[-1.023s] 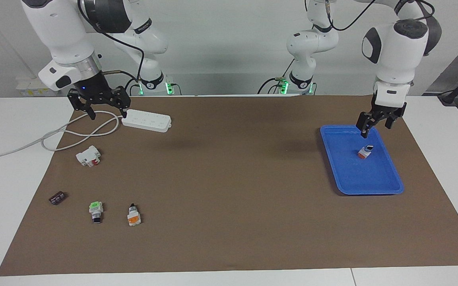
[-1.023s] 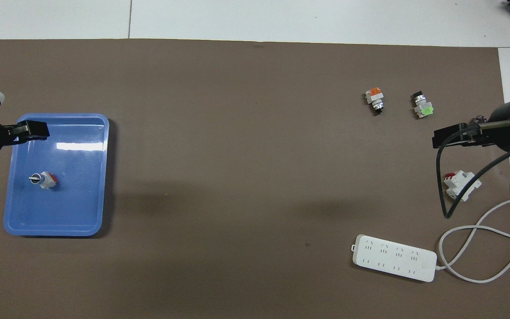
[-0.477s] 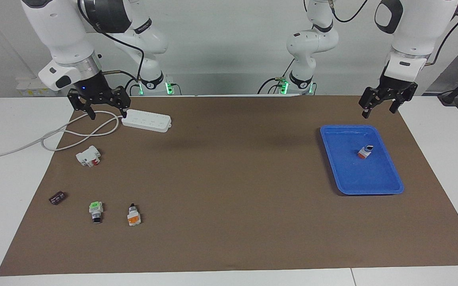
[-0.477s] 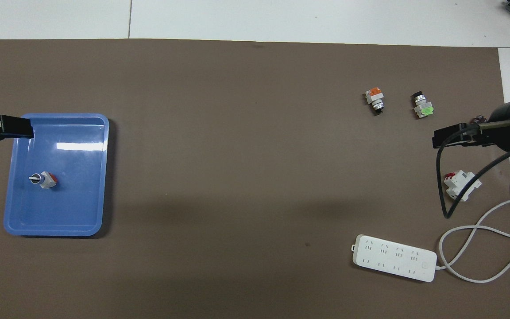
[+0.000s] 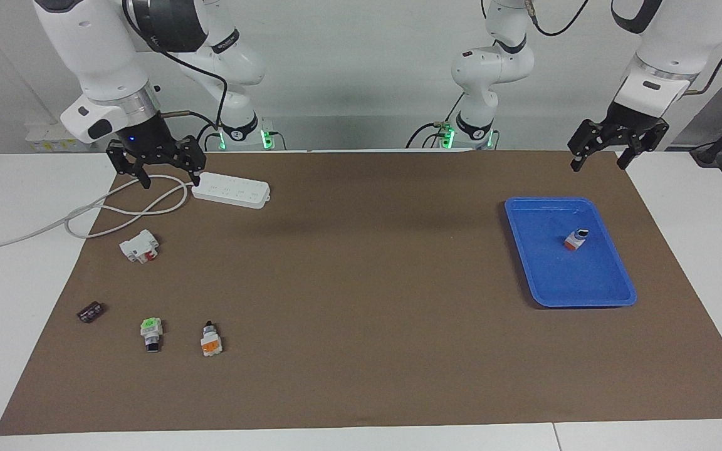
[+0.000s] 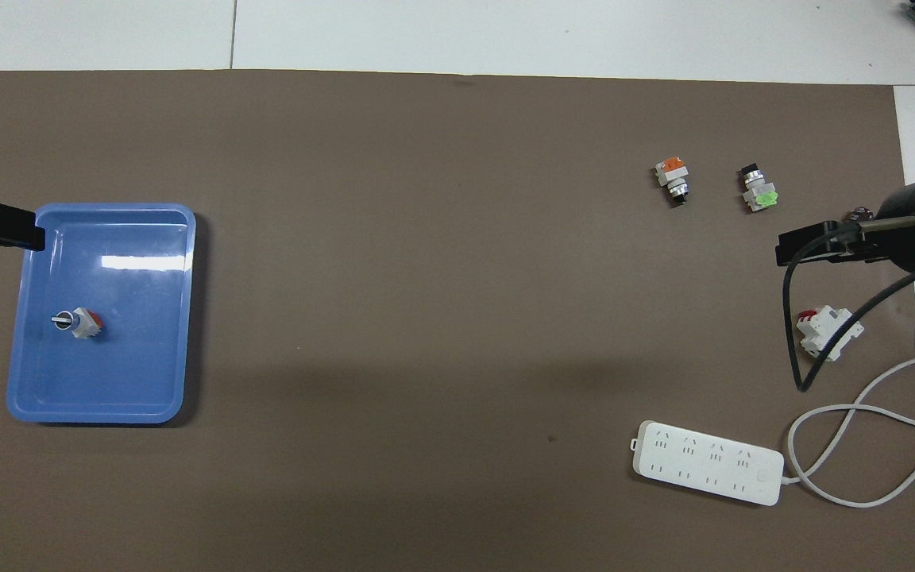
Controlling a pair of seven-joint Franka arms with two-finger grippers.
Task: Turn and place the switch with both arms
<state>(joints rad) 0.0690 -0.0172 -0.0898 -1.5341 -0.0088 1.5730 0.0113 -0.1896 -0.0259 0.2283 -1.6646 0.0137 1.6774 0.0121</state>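
Observation:
The switch (image 5: 576,238) lies on its side in the blue tray (image 5: 618,294), white body with a black knob and an orange-red face; it also shows in the overhead view (image 6: 78,322). My left gripper (image 5: 598,166) hangs open and empty, high over the mat just outside the tray's rim, well apart from the switch. In the overhead view only one of its fingers (image 6: 1,226) shows. My right gripper (image 5: 171,183) waits open and empty over the mat between the other switches and the white block.
At the right arm's end lie a white block with a red part (image 5: 140,245), a green-capped switch (image 5: 150,332), another orange-faced switch (image 5: 210,341), a small dark part (image 5: 90,311) and the strip's looped white cable (image 5: 129,207).
My left gripper has risen out of the tray, away from the switch, and drawn back toward the table's end. The switch stays in the tray. The right arm has not moved.

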